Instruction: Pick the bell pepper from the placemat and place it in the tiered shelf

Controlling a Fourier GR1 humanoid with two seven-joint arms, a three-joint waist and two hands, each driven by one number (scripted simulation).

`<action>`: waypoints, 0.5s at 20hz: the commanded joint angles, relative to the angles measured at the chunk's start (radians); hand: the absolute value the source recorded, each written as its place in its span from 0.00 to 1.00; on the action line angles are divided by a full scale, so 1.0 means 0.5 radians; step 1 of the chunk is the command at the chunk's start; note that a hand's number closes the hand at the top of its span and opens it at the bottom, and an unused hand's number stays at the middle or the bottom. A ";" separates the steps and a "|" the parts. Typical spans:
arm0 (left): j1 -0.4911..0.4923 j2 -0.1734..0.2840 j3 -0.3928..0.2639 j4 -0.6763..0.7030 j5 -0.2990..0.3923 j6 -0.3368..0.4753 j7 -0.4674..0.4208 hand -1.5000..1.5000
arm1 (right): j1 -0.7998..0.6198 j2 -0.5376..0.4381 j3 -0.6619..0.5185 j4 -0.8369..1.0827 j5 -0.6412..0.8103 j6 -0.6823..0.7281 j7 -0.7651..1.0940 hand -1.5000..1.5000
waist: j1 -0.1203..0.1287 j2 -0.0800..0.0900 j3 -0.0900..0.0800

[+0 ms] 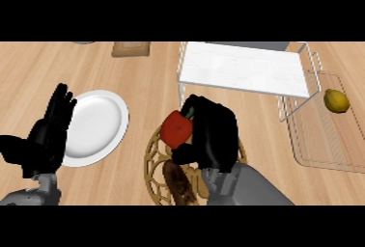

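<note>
Status: pick under way, placing not yet done.

- Bell pepper (176, 129): red, centre of frame, above the upper edge of the woven placemat (158, 166); whether it is lifted clear cannot be told.
- Right hand (211, 135): centre frame, fingers curled round the pepper's right side.
- Left hand (44, 135): left edge, fingers straight, holding nothing, resting.
- Tiered shelf (246, 70): white, upper right, just beyond the right hand; its near rim and wire posts border the approach.
- White plate (96, 126): left of centre.
- Lemon (336, 100): far right, on a clear tray (324, 154).
- Dark brown item (179, 185): on the placemat, lower centre.
- Open room: bare counter between pepper and shelf.
</note>
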 commanded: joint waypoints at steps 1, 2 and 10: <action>-0.034 0.025 0.068 0.022 0.040 -0.019 -0.007 0.50 | -0.142 0.015 -0.019 -0.214 0.237 -0.069 0.543 1.00 | -0.026 0.000 -0.001; 0.046 -0.022 0.018 0.046 -0.015 0.015 -0.065 0.50 | -0.190 0.015 -0.124 -0.286 0.256 0.041 0.556 1.00 | -0.036 -0.002 -0.002; -0.001 0.057 0.094 -0.017 0.061 -0.079 -0.002 0.50 | -0.339 0.014 -0.406 -0.430 0.395 0.446 0.574 1.00 | -0.018 0.010 0.000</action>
